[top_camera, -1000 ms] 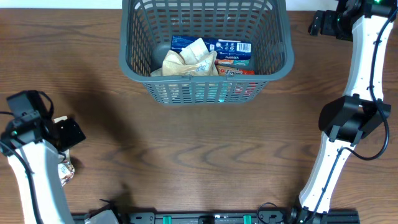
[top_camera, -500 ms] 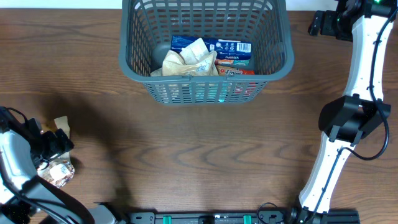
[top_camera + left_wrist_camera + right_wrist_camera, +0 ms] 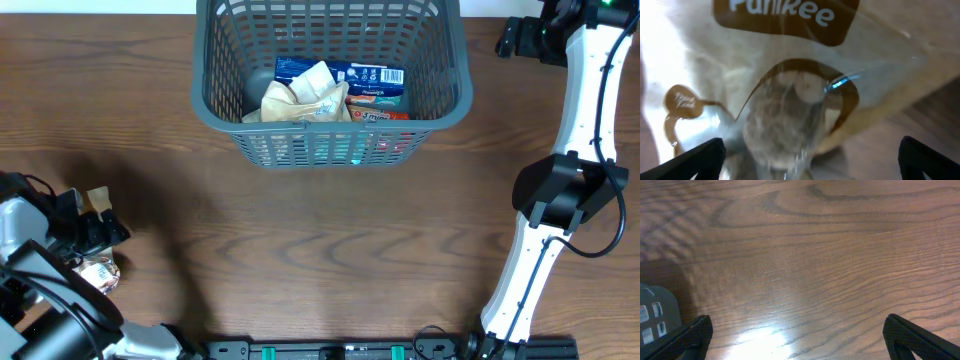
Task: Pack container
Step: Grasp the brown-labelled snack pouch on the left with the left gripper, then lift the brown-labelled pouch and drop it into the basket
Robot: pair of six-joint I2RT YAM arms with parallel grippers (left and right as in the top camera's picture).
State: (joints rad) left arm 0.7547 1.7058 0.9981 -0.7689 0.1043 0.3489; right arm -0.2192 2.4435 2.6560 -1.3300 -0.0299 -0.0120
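Observation:
The grey lattice basket [image 3: 452,100] stands at the back middle of the table and holds several food packets [image 3: 338,90]. A clear and tan snack packet [image 3: 97,268] lies at the far left front; it fills the left wrist view [image 3: 790,90], with white lettering. My left gripper [image 3: 100,235] is right over it, open, its fingertips [image 3: 700,159] wide apart on either side of the packet. My right gripper [image 3: 515,38] is open and empty at the back right, over bare wood [image 3: 805,270], to the right of the basket.
The right arm's black joint [image 3: 565,190] and white links stand along the right side. A black rail [image 3: 340,350] runs along the front edge. The basket's corner [image 3: 655,312] shows at the left of the right wrist view.
My left arm has moved down over the snack packet at the table's left edge; the gripper now sits low over it. The right arm and basket have not moved.

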